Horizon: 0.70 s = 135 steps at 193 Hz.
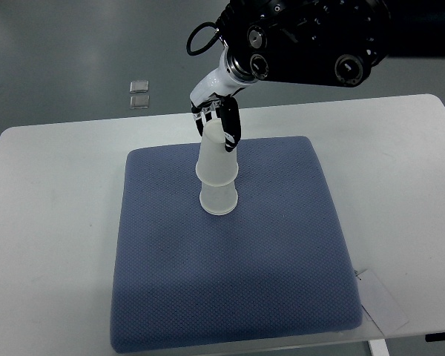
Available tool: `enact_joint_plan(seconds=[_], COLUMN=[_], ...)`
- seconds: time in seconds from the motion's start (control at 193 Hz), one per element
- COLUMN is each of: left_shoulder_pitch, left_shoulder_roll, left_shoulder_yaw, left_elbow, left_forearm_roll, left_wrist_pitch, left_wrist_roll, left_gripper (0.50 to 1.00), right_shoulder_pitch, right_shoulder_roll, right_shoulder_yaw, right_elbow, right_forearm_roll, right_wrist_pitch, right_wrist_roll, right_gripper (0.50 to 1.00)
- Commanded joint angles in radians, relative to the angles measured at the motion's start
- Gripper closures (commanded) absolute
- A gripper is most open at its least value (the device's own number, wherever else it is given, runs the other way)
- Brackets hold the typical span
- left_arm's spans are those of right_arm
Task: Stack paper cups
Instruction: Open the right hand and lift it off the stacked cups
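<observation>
A white table [52, 170] fills most of the top view. A big blue mat [230, 289] lies on it. The mat's front edge reaches the front edge of the table. There is bare white table on the left, on the right and behind the mat.

Near the back middle of the mat stand two paper cups, both upside down. The lower cup [218, 200] sits on the mat with its wide rim down. The upper cup [215, 159] is over it and covers its top part. The upper cup leans a little toward the back.

The arm comes in from the top right of the picture, so this is the right hand [219, 122]. Its black fingers [230, 132] are curled around the top end of the upper cup and pinch it. The hand is above the back edge of the mat.

The rest of the mat is bare, with lots of room in front of the cups and on both sides.

A flat white card [382, 300] lies at the mat's front right corner, close to the table edge. Two small clear squares [139, 93] lie on the grey floor behind the table, on the left.

The left hand does not show.
</observation>
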Motion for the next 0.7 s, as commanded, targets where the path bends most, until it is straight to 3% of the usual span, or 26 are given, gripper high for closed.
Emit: enact_joint_plan(seconds=[0.0,0.503,0.695], left_shoulder_pitch=[0.0,0.0,0.0], left_shoulder_roll=[0.0,0.0,0.0], left_shoulder_yaw=[0.0,0.0,0.0], left_elbow=[0.0,0.0,0.0], left_forearm_roll=[0.0,0.0,0.0], left_wrist_pitch=[0.0,0.0,0.0], left_wrist_roll=[0.0,0.0,0.0], left_gripper=[0.5,0.5,0.5], right_shoulder_pitch=[-0.001,0.0,-0.067], right_shoulder_roll=[0.0,-0.022,-0.1], right_shoulder_yaw=[0.0,0.003,0.025], right_elbow=[-0.005,-0.01,-0.031], right_forearm_roll=[0.0,0.008,0.04], right_wrist_pitch=[-0.002,-0.002,-0.035], right_wrist_roll=[0.0,0.0,0.002], right_gripper=[0.681,0.673,0.673])
